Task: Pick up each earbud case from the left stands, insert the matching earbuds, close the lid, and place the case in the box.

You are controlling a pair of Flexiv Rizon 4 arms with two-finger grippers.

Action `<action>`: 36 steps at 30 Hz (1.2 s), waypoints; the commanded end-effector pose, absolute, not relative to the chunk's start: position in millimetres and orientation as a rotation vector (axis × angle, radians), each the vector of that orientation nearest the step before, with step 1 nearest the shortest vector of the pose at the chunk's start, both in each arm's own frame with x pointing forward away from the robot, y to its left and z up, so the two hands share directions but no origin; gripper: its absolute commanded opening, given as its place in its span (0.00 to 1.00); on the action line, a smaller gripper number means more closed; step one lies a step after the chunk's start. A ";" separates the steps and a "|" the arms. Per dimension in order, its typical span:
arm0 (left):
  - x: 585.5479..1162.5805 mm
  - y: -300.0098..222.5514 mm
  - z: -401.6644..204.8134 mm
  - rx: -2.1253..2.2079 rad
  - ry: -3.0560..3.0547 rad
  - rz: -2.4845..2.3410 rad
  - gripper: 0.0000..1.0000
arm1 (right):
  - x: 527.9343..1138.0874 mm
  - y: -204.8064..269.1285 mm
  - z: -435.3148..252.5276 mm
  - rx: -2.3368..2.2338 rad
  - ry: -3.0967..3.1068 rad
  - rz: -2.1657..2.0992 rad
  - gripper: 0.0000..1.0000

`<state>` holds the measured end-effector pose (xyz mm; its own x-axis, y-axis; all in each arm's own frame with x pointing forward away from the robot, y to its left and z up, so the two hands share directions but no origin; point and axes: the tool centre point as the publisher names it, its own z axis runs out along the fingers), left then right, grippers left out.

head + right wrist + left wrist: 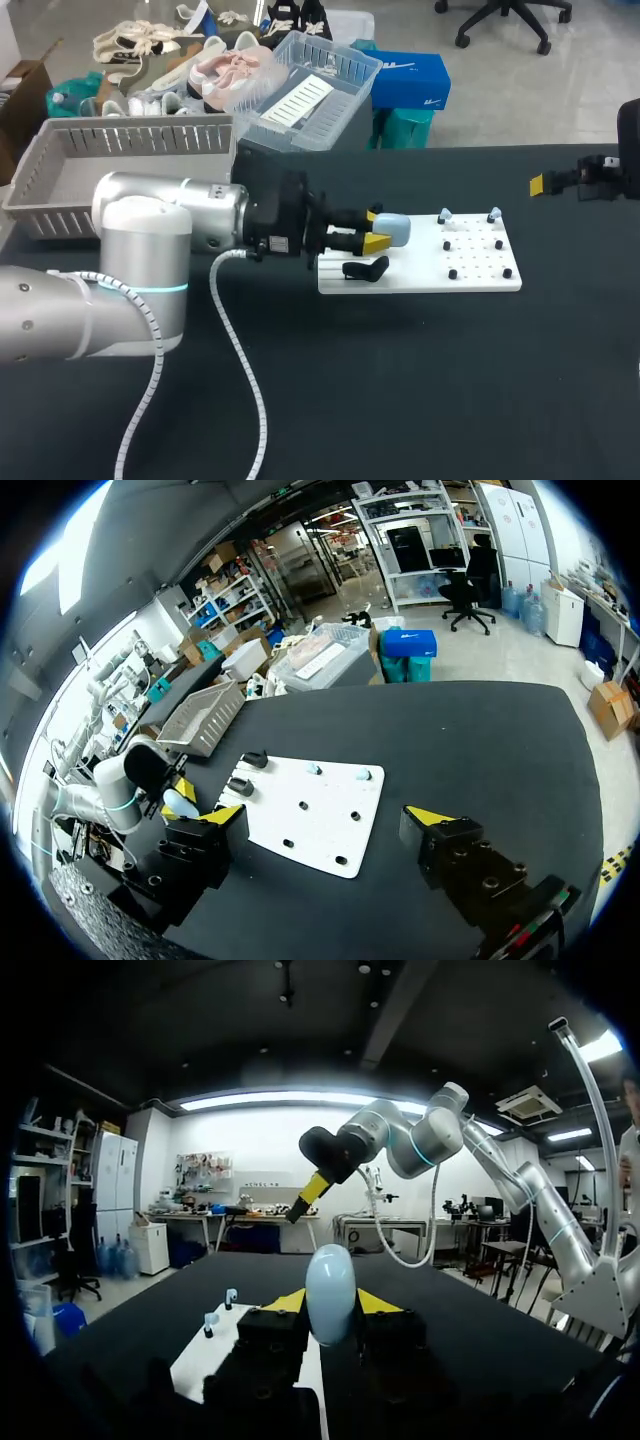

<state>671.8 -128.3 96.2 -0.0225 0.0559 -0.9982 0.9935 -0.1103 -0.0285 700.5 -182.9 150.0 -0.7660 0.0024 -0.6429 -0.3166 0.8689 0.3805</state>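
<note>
My left gripper (378, 230) is shut on a light blue earbud case (394, 229), held just above the left end of the white stand board (420, 277). In the left wrist view the closed case (330, 1293) stands upright between the yellow fingertips (285, 1302). One black stand (365, 268) sits under it. Two pale blue earbuds (445, 215) (493, 213) rest on pegs at the board's far edge. My right gripper (545, 183) hovers open at the table's right side, well above the board (325, 835), with nothing between its fingers. The right wrist view also takes in the case (180, 802).
A grey slatted basket (120, 165) stands at the table's far left corner; the right wrist view shows the same basket (205, 715). Two black stands (255, 759) (240, 785) sit at the board's left end. Dark table surface lies open in front of the board.
</note>
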 end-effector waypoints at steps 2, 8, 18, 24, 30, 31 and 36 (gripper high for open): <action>674.4 -132.0 82.8 1.296 1.211 -1.276 0.00 | 700.6 -183.9 149.6 -0.229 2.374 0.633 1.00; 671.4 -134.7 77.0 1.295 1.192 -1.246 0.00 | 700.6 -183.9 149.6 -0.229 2.374 0.633 1.00; 665.4 -150.1 66.0 1.375 1.148 -1.206 0.00 | 700.6 -183.9 149.6 -0.229 2.374 0.633 1.00; 668.1 -153.1 63.4 1.360 1.154 -1.207 0.00 | 700.6 -183.9 149.6 -0.229 2.374 0.633 1.00; 669.2 -155.9 60.6 1.355 1.160 -1.212 0.00 | 697.7 -178.6 150.3 -0.275 2.386 0.621 1.00; 669.4 -155.9 60.3 1.354 1.160 -1.212 0.00 | 696.0 -174.8 151.5 -0.292 2.388 0.603 1.00; 673.3 -155.9 58.7 1.340 1.177 -1.213 0.00 | 681.0 -146.8 157.8 -0.411 2.387 0.568 1.00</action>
